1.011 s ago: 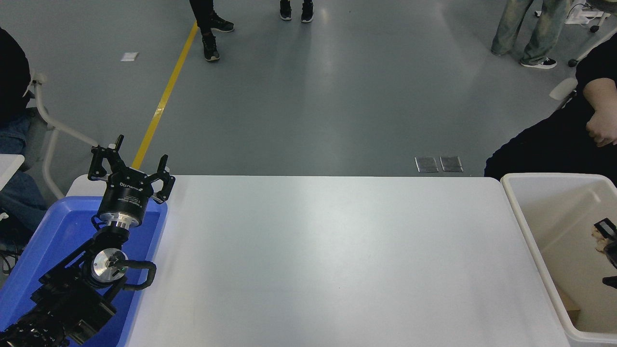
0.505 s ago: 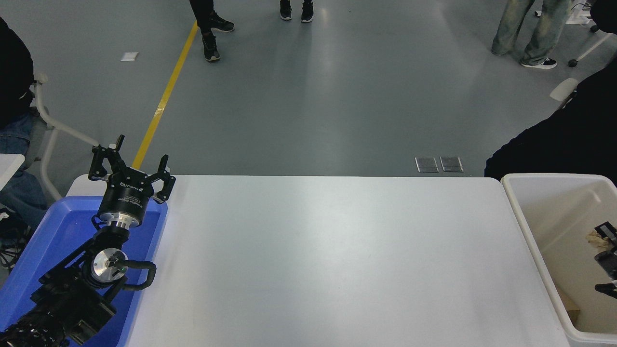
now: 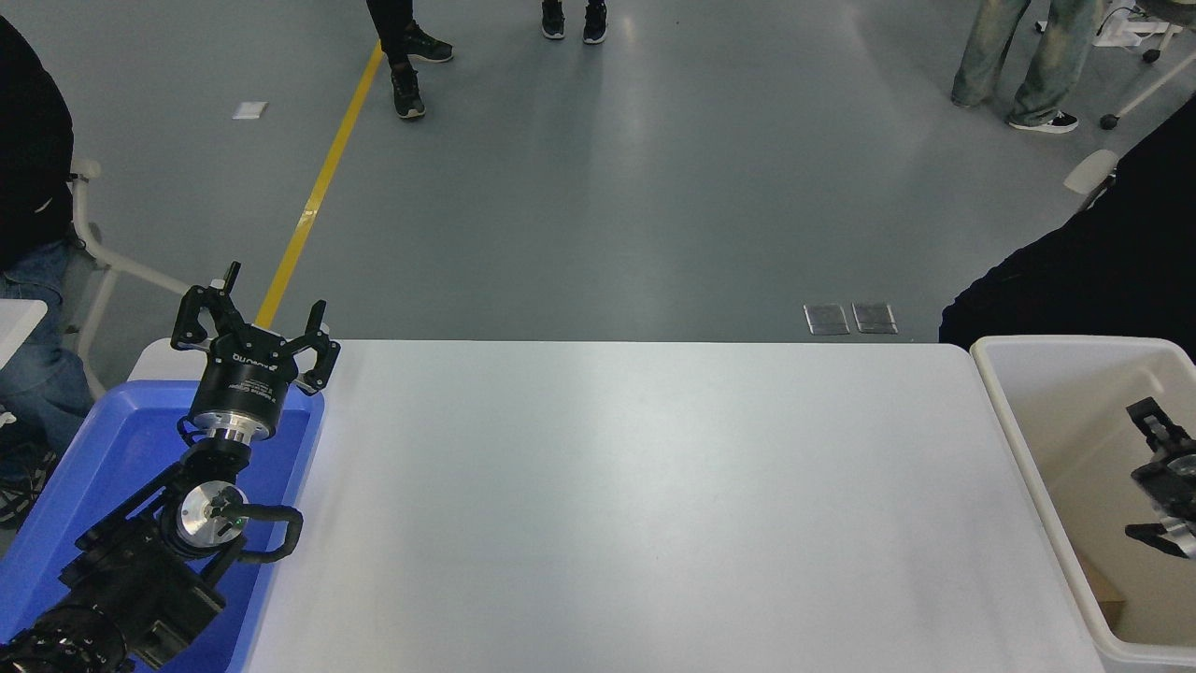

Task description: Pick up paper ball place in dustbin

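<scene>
Jaws on the right gripper stand spread apart with nothing between them: one finger points up-left, the other sits lower, both at the right edge of the frame, over the inside of the dustbin. Paper ball: can't make it out anywhere in the head view, neither between those fingers nor on the table. A small tan-brown patch shows low against the bin's left inner wall, near the lower right corner of the frame; too little of it is visible to say what it is.

Cut-offs: right gripper body is clipped by the frame edge, only the fingers and part of the palm are visible, the arm behind it is out of frame. Dustbin is cropped at the right edge, so most of its floor is not visible.

Left gripper sits at the left of the frame, fingers wide apart and holding nothing, parked over the far end of the blue tray, arm running down to the lower left corner.

Upper frame: grey floor with a yellow line; legs and shoes of people along the top edge; a dark-clothed person just beyond the bin at the right edge.
</scene>
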`<state>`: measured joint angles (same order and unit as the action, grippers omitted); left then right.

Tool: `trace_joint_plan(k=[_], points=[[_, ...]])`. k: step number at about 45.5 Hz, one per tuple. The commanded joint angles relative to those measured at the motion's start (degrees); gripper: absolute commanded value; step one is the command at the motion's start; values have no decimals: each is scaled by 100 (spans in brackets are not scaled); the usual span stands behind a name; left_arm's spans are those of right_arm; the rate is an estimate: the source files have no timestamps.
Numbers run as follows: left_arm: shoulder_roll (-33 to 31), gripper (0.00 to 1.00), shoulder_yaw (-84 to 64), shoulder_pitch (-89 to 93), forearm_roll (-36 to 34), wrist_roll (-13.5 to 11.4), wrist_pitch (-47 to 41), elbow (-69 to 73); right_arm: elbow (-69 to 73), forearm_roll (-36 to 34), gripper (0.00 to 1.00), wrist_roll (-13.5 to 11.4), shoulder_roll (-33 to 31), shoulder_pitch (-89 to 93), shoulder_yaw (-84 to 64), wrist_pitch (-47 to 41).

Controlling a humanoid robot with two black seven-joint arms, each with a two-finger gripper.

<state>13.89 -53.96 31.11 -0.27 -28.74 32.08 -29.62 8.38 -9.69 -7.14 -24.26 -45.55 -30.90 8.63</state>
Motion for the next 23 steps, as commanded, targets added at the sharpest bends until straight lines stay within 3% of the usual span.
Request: trace_joint_plan(k=[1, 11, 23], points=[[0, 98, 8, 9, 1, 9, 0, 0, 348, 46, 100, 3, -140, -753, 119, -45], [0, 98, 17, 9, 1, 9, 0, -9, 2263, 204, 100, 3, -633, -2799, -1540, -256], [0, 98, 17, 9, 1, 9, 0, -9, 4136, 204, 100, 3, -405, -4963, -2676, -756]])
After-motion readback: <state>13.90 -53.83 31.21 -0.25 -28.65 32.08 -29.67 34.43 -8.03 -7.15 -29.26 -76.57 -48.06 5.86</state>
